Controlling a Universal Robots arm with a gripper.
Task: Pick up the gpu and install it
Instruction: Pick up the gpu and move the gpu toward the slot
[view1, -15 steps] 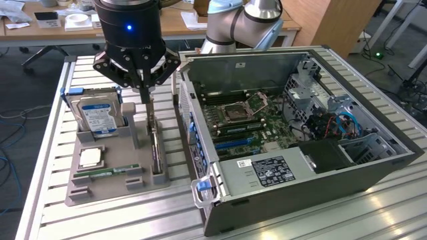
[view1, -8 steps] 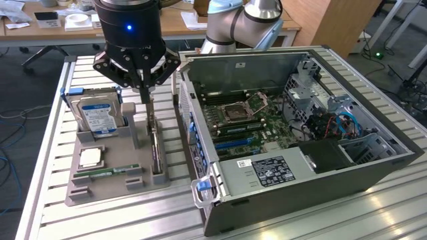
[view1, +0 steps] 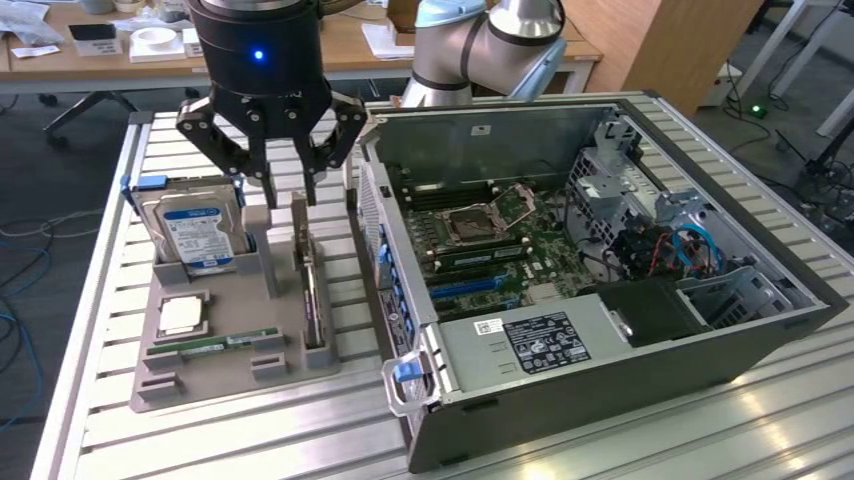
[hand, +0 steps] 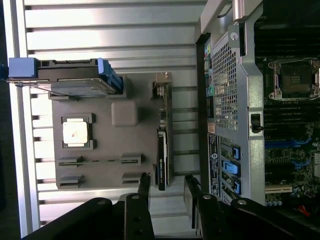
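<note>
The gpu (view1: 311, 290) is a thin dark card standing on edge in a slot of the grey holder tray (view1: 227, 385), beside the open computer case (view1: 747, 330). My gripper (view1: 283, 195) hangs just above the card's near end, open and holding nothing. In the wrist view the gpu (hand: 162, 155) runs lengthwise, with its silver bracket (hand: 161, 85) at the end away from me. My gripper (hand: 167, 187) has one black finger above each side of the card's near end. The motherboard (view1: 487, 245) lies exposed inside the case, with blue slots (hand: 295, 145).
The tray also holds a silver hard drive (view1: 198, 235) with blue rails, a processor chip (view1: 183, 315) and a green memory stick (view1: 214, 343). The case's rear wall (hand: 235, 100) stands close beside the card. A slatted metal table (view1: 267, 440) carries everything. Desks stand behind.
</note>
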